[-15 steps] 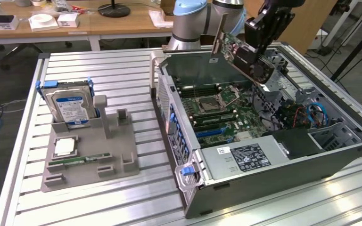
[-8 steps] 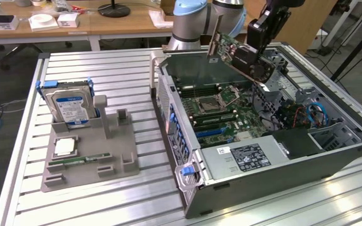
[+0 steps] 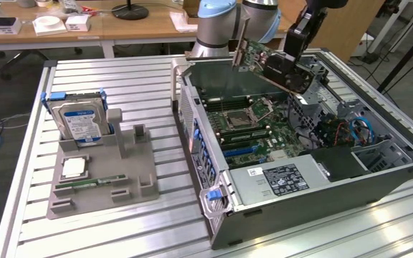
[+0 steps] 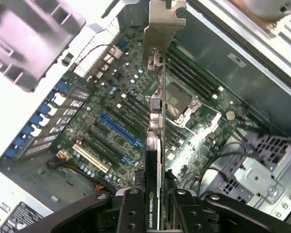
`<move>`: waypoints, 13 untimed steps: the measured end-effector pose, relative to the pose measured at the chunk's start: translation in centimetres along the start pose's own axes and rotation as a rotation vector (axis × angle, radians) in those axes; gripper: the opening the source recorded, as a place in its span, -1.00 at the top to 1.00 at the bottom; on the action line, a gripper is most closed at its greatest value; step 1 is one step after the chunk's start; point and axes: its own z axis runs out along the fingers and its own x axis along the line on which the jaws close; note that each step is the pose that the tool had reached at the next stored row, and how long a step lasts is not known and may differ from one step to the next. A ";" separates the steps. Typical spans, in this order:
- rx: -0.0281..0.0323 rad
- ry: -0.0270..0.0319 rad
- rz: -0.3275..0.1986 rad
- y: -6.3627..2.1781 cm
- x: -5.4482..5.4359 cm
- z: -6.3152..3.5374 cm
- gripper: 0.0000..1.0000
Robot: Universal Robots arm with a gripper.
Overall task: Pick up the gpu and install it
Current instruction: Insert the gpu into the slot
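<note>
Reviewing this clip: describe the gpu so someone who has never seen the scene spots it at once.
Find the open computer case on the exterior view's right. Above its motherboard the gripper grips the gpu, a slim black card with a silver end bracket, tilted in the air. Unlike the blue-labelled hard drive and green RAM stick in the grey holder, it rests on nothing.

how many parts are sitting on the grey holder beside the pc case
3. A hard drive stands upright at the grey holder's far end, a square silver chip lies flat just nearer the camera, and a green RAM stick lies nearer still. None seems hidden.
</note>
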 end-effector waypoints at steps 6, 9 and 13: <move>-0.0019 0.0056 -0.105 0.00 0.0 0.00 0.48; -0.0029 0.0083 -0.156 0.00 0.0 0.00 0.48; -0.0042 0.0121 -0.226 0.00 0.0 0.00 0.48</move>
